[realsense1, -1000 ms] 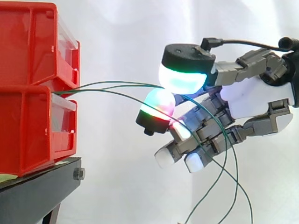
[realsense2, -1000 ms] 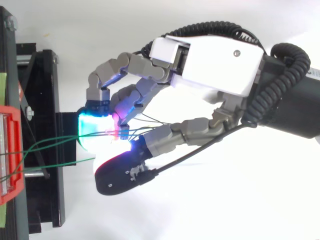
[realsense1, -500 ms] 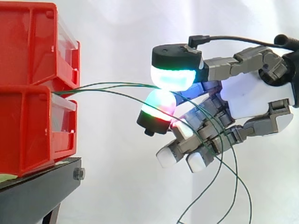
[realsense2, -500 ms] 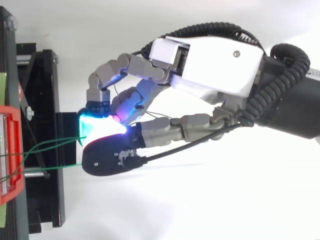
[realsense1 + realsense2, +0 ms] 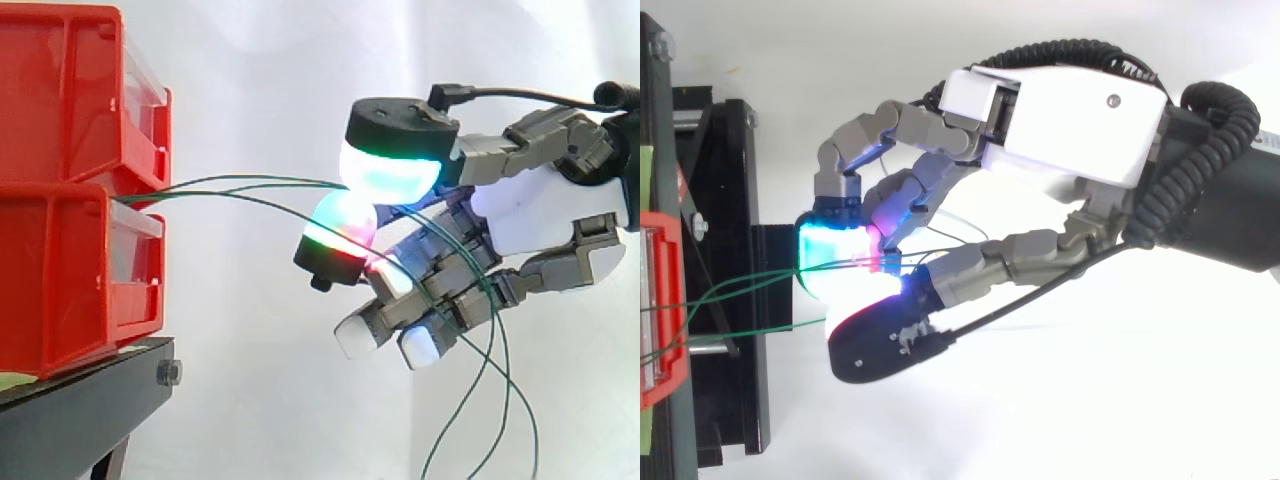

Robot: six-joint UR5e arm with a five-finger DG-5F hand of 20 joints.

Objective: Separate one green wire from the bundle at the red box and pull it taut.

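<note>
thin green wires (image 5: 240, 181) in the curled hand's (image 5: 540, 215) rounded-pad pinch, near glossy red bins (image 5: 60, 250)

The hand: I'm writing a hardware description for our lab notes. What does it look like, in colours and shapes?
The hand has a white, boxy shell over its palm and grey, segmented fingers. Its fingertips are thick rounded pads, the two largest backed by black caps. One glows cyan and green, one red and magenta, and the others are plain white.
</note>
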